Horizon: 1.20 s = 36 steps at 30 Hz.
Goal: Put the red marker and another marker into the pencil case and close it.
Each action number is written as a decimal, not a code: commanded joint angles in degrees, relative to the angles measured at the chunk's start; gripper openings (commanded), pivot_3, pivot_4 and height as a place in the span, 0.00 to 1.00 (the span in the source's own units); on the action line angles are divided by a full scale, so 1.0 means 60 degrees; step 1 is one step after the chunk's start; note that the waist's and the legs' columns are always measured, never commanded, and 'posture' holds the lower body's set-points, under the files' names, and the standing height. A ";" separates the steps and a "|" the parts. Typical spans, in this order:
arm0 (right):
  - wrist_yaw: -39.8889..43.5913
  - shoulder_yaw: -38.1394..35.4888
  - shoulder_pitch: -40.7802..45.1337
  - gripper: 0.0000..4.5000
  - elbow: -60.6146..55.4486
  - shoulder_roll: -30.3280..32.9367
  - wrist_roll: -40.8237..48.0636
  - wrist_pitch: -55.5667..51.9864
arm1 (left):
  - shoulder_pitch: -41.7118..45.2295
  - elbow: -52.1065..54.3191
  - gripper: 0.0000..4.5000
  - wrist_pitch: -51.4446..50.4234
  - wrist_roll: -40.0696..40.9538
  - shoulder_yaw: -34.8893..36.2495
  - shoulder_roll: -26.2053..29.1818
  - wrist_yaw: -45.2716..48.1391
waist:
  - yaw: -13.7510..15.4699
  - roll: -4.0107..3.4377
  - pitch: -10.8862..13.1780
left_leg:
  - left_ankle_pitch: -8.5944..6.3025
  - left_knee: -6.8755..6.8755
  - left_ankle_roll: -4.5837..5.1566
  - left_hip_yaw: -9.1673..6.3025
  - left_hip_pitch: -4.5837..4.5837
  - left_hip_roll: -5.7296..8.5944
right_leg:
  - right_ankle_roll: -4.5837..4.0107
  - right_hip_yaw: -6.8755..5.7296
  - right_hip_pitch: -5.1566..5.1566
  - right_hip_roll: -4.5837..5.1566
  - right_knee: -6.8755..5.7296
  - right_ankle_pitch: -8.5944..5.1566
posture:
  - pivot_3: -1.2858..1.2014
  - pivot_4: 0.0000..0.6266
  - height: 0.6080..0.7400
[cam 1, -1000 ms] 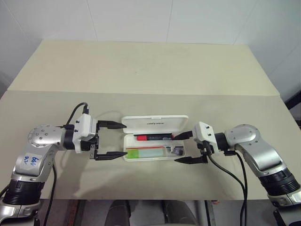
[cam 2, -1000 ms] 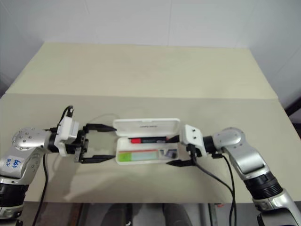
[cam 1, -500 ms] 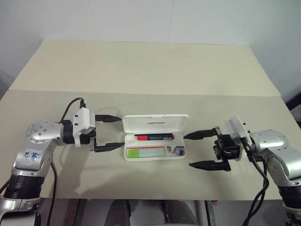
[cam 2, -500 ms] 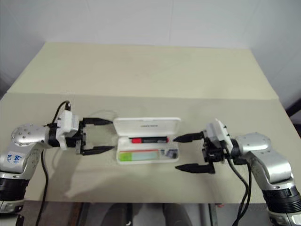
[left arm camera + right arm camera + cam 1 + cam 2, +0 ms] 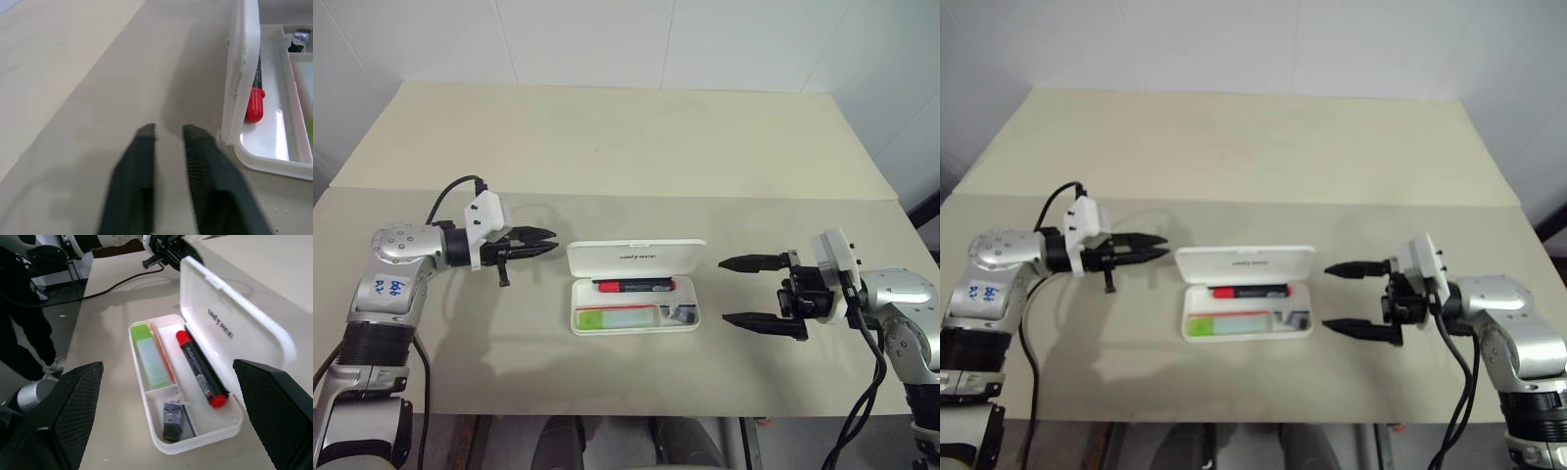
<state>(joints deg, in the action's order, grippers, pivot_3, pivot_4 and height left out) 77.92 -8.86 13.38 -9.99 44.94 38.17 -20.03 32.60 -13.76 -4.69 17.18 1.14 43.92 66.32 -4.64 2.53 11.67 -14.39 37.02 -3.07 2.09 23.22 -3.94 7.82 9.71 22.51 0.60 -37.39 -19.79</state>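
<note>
The white pencil case (image 5: 675,324) lies open at the table's middle, its lid (image 5: 636,257) standing up at the back. Inside, the red marker (image 5: 633,286) lies along the back with its red end to the left. Another marker (image 5: 619,318), pale mint with a lime-green end, lies in front of it. My left gripper (image 5: 554,243) is shut and empty, level, just left of the lid's left end; the left wrist view has its fingertips (image 5: 198,142) close to the lid's edge (image 5: 242,73). Right of the case, my right gripper (image 5: 722,290) stands open and empty, pointing at it.
A small dark item (image 5: 682,313) sits in the case's right compartment. The beige table (image 5: 626,147) has a seam across it behind the case. A black cable (image 5: 445,196) loops off my left wrist.
My left gripper has shut and moved from the case's left end up and back to the lid's left end. My right gripper drew away rightward from the case, still open.
</note>
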 commanded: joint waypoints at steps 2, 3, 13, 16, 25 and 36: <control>-0.0169 -0.0556 0.0057 1.00 -0.0008 0.0021 0.0223 0.0148 | 0.0846 -0.0918 0.00 0.0676 -0.0294 -0.0119 -0.0079 0.0394 | 0.0005 0.0000 0.0000 | 0.0000 0.0003 0.0000 0.0000 0.0000 0.0000 | 0.0001 0.0000 -0.0001 0.0000 -0.0001 0.0001 | 0.52 0.24 1.00; -0.0173 -0.0659 0.0076 1.00 0.0048 -0.0027 0.0321 0.0149 | 0.1130 -0.1346 0.00 0.0915 -0.0382 -0.0231 -0.0175 0.0592 | 0.0004 0.0000 0.0000 | 0.0000 0.0004 0.0000 0.0000 0.0000 0.0000 | 0.0003 0.0000 0.0000 -0.0001 -0.0001 0.0002 | 0.52 0.24 1.00; -0.0143 -0.1526 0.0301 1.00 0.0637 -0.0428 0.1183 0.0217 | 0.3569 -0.5200 0.00 0.3111 -0.1147 -0.0988 -0.1534 0.2144 | 0.0013 0.0001 0.0001 | 0.0000 0.0006 0.0000 0.0000 0.0008 0.0005 | 0.0012 0.0003 0.0000 -0.0005 0.0001 0.0007 | 0.52 0.24 1.00; 0.0038 -0.1581 0.0128 1.00 0.0599 -0.0331 0.1136 0.0267 | 0.3946 -0.5776 0.00 0.3435 -0.1181 -0.1050 -0.1837 0.2635 | 0.0024 0.0001 0.0001 | 0.0000 0.0003 0.0000 -0.0001 0.0010 0.0006 | 0.0014 0.0003 0.0002 -0.0005 0.0004 0.0006 | 0.52 0.24 1.00; 0.0745 -0.2120 -0.0541 1.00 0.0797 0.0286 0.0997 0.0634 | 0.4106 -0.5489 0.00 0.3301 -0.0957 -0.1289 -0.2374 0.4224 | 0.0013 0.0001 0.0001 | 0.0000 0.0008 0.0001 -0.0001 0.0012 0.0007 | 0.0021 0.0006 0.0003 -0.0006 -0.0001 0.0005 | 0.52 0.24 1.00; 0.0569 -0.2214 -0.0724 1.00 0.0839 0.0404 0.0874 0.0701 | 0.2625 -0.1337 0.00 0.1370 0.0740 -0.2708 -0.1687 0.4363 | -0.0002 0.0000 0.0001 | 0.0000 0.0010 0.0001 -0.0005 0.0007 0.0004 | 0.0021 0.0010 -0.0004 -0.0006 -0.0007 0.0005 | 0.52 0.24 1.00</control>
<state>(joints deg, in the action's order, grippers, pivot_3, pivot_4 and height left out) 81.54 -20.56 9.26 -3.97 46.83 43.11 -16.34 48.44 -25.49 4.70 19.24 -14.66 32.92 86.08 -4.65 2.53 11.67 -14.39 37.09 -3.07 2.06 23.27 -3.92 7.95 9.77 22.49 0.56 -37.43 -19.76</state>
